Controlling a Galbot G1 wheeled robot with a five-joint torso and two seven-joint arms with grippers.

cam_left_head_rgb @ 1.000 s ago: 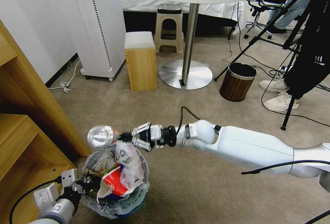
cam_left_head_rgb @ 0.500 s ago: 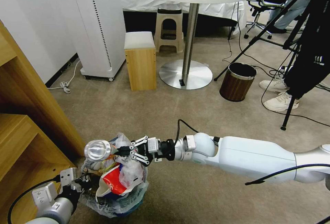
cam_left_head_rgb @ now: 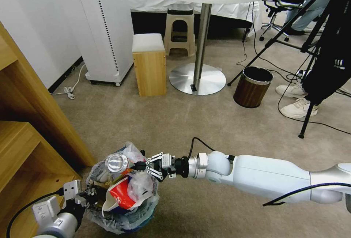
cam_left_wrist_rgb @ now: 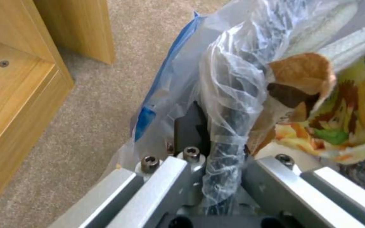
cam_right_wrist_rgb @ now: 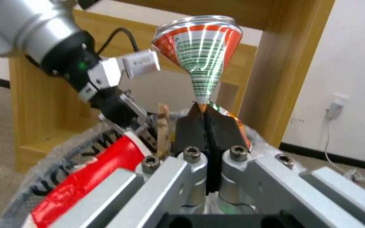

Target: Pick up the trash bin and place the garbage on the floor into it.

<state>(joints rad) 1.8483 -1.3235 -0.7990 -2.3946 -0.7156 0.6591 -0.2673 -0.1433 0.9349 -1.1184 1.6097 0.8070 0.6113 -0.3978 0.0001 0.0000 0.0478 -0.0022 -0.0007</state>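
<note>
Far left, our left end effector pinches the bag-lined rim of the trash bin, which sits on the beige floor beside the wooden shelf, stuffed with a red-white paper cup. Just right and above it, our right end effector squeezes the crushed can, hanging right over the heaped garbage.

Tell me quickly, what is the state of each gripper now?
Left gripper: shut on the plastic-lined rim of the small blue trash bin.
Right gripper: shut on the crushed red-green metal can, above the bin.
</note>
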